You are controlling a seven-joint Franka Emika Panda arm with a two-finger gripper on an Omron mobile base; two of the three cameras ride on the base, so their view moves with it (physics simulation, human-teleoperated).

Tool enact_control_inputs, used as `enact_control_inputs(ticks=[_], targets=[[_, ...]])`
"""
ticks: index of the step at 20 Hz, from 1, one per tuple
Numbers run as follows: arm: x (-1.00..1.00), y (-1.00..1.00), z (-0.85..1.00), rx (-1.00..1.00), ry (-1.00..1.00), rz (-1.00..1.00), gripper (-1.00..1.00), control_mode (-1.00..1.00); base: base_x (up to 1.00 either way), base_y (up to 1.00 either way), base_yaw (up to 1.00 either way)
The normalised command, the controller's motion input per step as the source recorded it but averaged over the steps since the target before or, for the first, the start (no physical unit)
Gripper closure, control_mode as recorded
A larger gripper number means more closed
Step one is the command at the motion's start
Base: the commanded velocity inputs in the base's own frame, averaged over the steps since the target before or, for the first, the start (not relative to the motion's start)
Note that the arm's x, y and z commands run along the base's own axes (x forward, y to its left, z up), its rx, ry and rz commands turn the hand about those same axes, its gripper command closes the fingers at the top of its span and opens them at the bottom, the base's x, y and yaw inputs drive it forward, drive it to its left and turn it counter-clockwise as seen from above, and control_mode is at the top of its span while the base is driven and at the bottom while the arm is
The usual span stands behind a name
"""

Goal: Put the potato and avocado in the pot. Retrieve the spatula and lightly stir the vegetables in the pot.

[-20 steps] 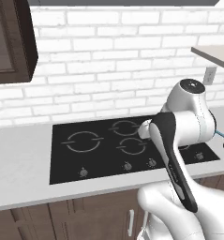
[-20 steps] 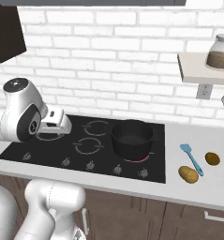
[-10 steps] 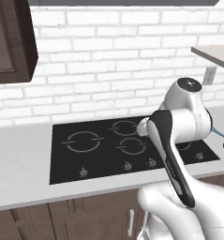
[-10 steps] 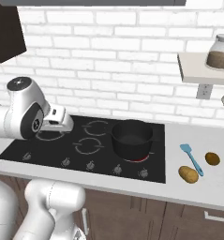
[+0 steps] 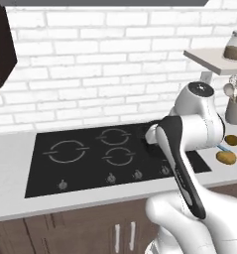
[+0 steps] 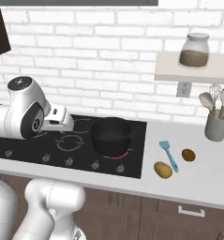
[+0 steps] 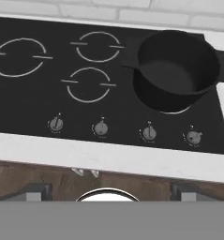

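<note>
The black pot [image 6: 111, 136] stands on the front right burner of the cooktop and looks empty inside [image 7: 176, 70]. On the counter right of the cooktop lie the teal spatula [image 6: 168, 153], the yellow-orange potato [image 6: 163, 169] near the front edge, and the dark brownish avocado [image 6: 188, 155]. From the left base view, the potato [image 5: 226, 157] and avocado [image 5: 232, 140] peek out past the arm. My gripper [image 7: 111, 192] hangs above the cooktop's front edge, left of the pot. It is open, fingertips [image 7: 36, 191] wide apart, with nothing between them.
The black cooktop [image 6: 19, 145] has a row of knobs [image 7: 100, 127] along its front. A grey holder with spoons [image 6: 216, 126] stands at the back right. Above it, a wall shelf [image 6: 193, 68] carries a jar [image 6: 194, 50]. A dark cabinet [image 5: 1, 44] hangs at upper left.
The whole scene has slid left in both base views, so the camera has moved to the right. The potato and avocado now show more fully. The gripper stays open.
</note>
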Motion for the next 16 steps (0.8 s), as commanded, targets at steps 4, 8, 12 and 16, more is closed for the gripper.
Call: enact_control_inputs(ticks=[4,8,12,16], targets=[[0.0,0.0,0.0,0.0,0.0,0.0,-1.0,1.0,-0.04,-0.77,0.0],[0.0,0.0,0.0,0.0,0.0,0.0,-1.0,1.0,0.0,-0.89,0.0],[0.0,0.0,0.0,0.0,0.0,0.0,-1.0,1.0,0.08,-0.38,0.0],[0.0,0.0,0.0,0.0,0.0,0.0,-1.0,1.0,0.13,-0.41,0.0]])
